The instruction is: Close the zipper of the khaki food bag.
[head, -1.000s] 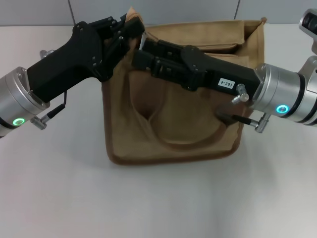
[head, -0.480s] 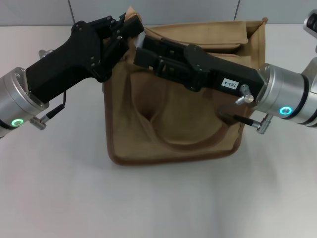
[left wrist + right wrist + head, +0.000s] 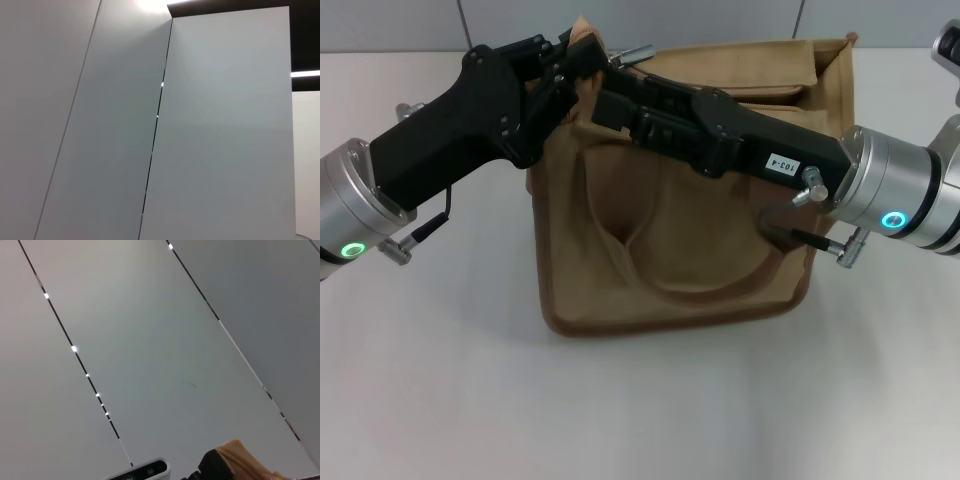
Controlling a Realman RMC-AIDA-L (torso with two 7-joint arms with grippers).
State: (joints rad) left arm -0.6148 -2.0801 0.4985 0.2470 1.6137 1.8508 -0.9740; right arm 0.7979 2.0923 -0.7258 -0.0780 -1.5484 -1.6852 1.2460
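Note:
The khaki food bag point(image 3: 670, 250) stands on the white table point(image 3: 440, 380), its front pocket facing me. My left gripper point(image 3: 578, 52) is at the bag's far left top corner, shut on the fabric that peaks up there. My right gripper point(image 3: 605, 88) reaches across the bag's top from the right and ends right beside the left gripper. A small shiny silver piece point(image 3: 636, 51) shows on the top flap just behind the right gripper; I cannot tell if it is the pull tab. The zipper line is mostly hidden by the arms. The right wrist view shows a tan bag corner point(image 3: 240, 460).
The bag's top flap point(image 3: 750, 65) lies open toward the back right. A grey panelled wall point(image 3: 720, 15) runs behind the table. The left wrist view shows only wall panels point(image 3: 200, 125).
My right gripper has stayed at the bag's top beside the left gripper. The silver piece has come into view behind it. The left gripper has stayed at the corner.

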